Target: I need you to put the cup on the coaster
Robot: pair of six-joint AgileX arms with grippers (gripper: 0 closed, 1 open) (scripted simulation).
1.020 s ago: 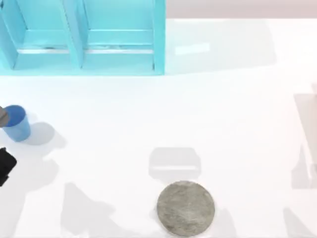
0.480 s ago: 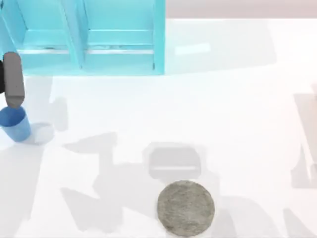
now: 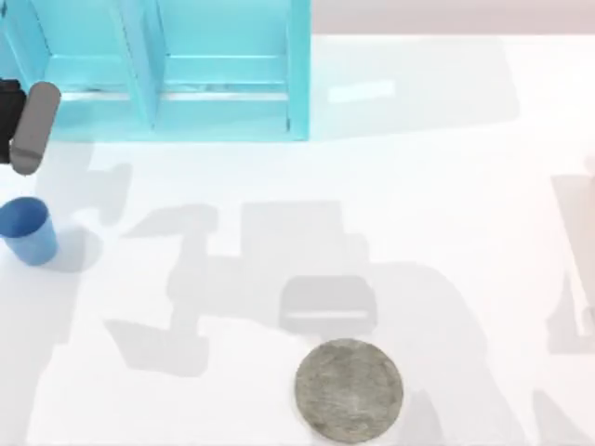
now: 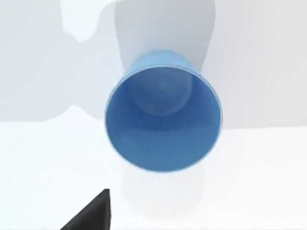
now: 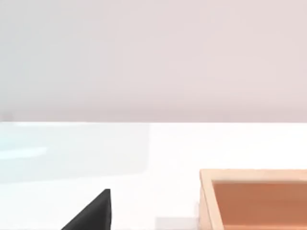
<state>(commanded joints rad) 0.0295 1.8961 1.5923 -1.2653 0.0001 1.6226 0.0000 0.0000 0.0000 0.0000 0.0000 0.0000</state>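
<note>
The blue cup (image 3: 25,230) stands upright at the table's far left, with nothing touching it. In the left wrist view I look straight down into the cup (image 4: 163,120), which is empty. The grey speckled coaster (image 3: 349,390) lies flat near the front edge, right of centre and far from the cup. A grey and black part of my left arm (image 3: 33,125) hangs over the far left, just behind the cup. A black edge of my left gripper (image 4: 91,215) shows beside the cup, apart from it.
A large light-blue shelf unit (image 3: 158,70) stands along the back left, close behind the cup. A wooden box (image 5: 254,199) lies near my right arm, which is parked at the right. Open white table separates cup and coaster.
The visible part of my left arm has shifted from over the cup towards the shelf unit. Its shadow has spread across the middle of the table. Cup and coaster have not moved.
</note>
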